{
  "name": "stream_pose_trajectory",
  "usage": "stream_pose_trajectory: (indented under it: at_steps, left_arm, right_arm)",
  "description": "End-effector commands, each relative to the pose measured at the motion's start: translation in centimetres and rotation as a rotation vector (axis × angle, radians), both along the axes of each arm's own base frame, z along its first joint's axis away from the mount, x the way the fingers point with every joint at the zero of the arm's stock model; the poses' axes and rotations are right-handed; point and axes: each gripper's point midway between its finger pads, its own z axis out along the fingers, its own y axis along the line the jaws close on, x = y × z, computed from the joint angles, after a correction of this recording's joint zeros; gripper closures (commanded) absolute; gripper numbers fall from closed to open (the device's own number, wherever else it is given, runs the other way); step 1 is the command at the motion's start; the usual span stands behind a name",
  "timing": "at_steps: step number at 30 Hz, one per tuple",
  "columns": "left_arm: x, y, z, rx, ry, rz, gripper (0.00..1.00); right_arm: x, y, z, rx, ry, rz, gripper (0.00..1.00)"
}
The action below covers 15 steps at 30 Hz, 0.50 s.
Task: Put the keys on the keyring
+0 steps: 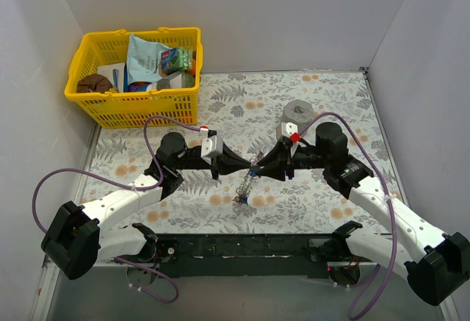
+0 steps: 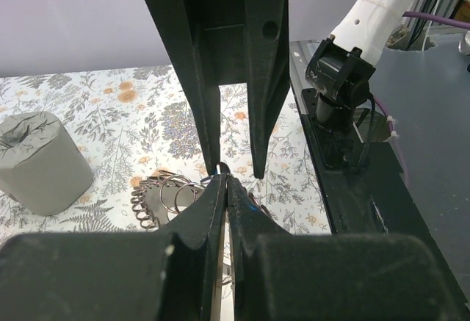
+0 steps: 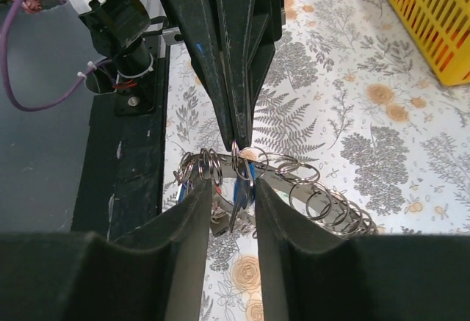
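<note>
- Left pincer (image 3: 235, 139) was closed to a point, nipping one loop of the keyring (image 3: 308, 192).
- Right pincer (image 3: 230, 192) met it tip to tip, part open, one finger either side of the ring bunch; I couldn't tell that it gripped anything.
- Keyring, a chain of silvery loops, trailed from the tips toward the arm bases, equally near both arms.
- Blue key (image 3: 244, 178) sat edge-on in the right gap.

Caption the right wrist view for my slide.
Left pincer pinches the keyring by one loop; a blue key sits between the fingers of the right pincer.
</note>
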Motion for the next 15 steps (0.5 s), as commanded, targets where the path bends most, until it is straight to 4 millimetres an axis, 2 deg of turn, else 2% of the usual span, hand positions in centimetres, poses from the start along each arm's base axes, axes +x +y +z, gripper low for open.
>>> stream_pose_trajectory:
  at_steps: [1,2,6,8,10,12,15]
  left_arm:
    - [-0.3,0.4,2.7,-0.063,-0.077,0.001,1.0]
    - [-0.3,0.4,2.7,-0.063,-0.077,0.003,1.0]
    - [-0.2,0.3,2.7,-0.062,-0.074,0.003,1.0]
    - [-0.2,0.3,2.7,-0.062,-0.074,0.003,1.0]
    - [-0.3,0.3,2.7,-0.062,-0.074,0.003,1.0]
    - [-0.2,0.4,2.7,-0.062,-0.074,0.007,1.0]
    - [-0.2,0.4,2.7,-0.063,-0.076,0.012,1.0]
  right_arm:
    - [-0.5,0.4,0.4,0.039,0.005,0.047,0.64]
    - [-0.5,0.4,0.3,0.038,0.01,0.05,0.66]
    - [-0.5,0.5,-0.3,0.033,0.035,0.054,0.83]
    - [-0.4,0.5,-0.3,0.034,0.04,0.047,0.86]
    - [-0.2,0.6,-0.4,0.033,0.043,0.031,0.95]
    - [0.1,0.5,-0.5,0.029,0.048,0.011,0.99]
    - [0.2,0.5,-0.7,0.023,0.056,0.002,0.99]
